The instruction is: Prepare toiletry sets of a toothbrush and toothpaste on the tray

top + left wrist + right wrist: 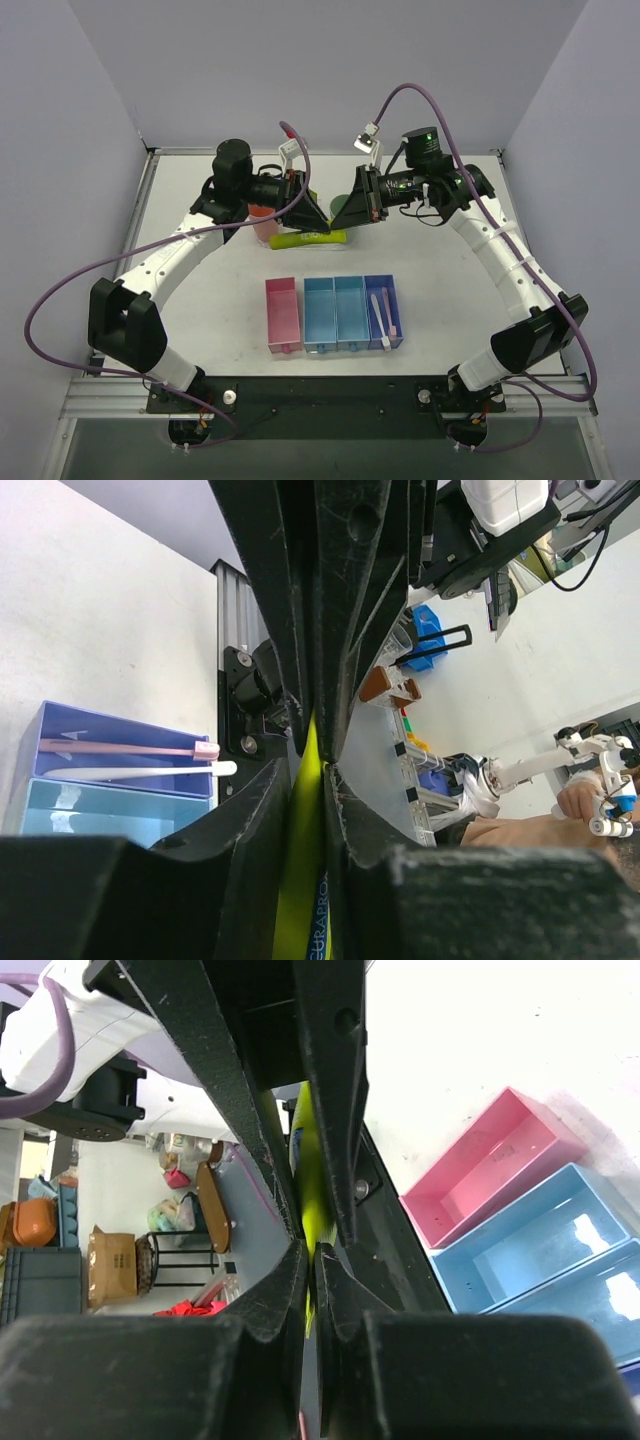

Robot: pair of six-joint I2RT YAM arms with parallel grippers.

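Observation:
A yellow-green toothpaste tube hangs level above the table's middle, held between both arms. My left gripper is shut on it, and in the left wrist view the toothpaste fills the gap of the left gripper. My right gripper is shut on the other, thin end, where the right wrist view shows the toothpaste pinched at the right gripper. A pink toothbrush and a white toothbrush lie in the dark blue bin. The tray is partly hidden.
A row of bins stands at the near middle: a pink bin, then light blue bins, then the dark blue one. An orange-red cup stands under the left wrist. Cables loop over both arms.

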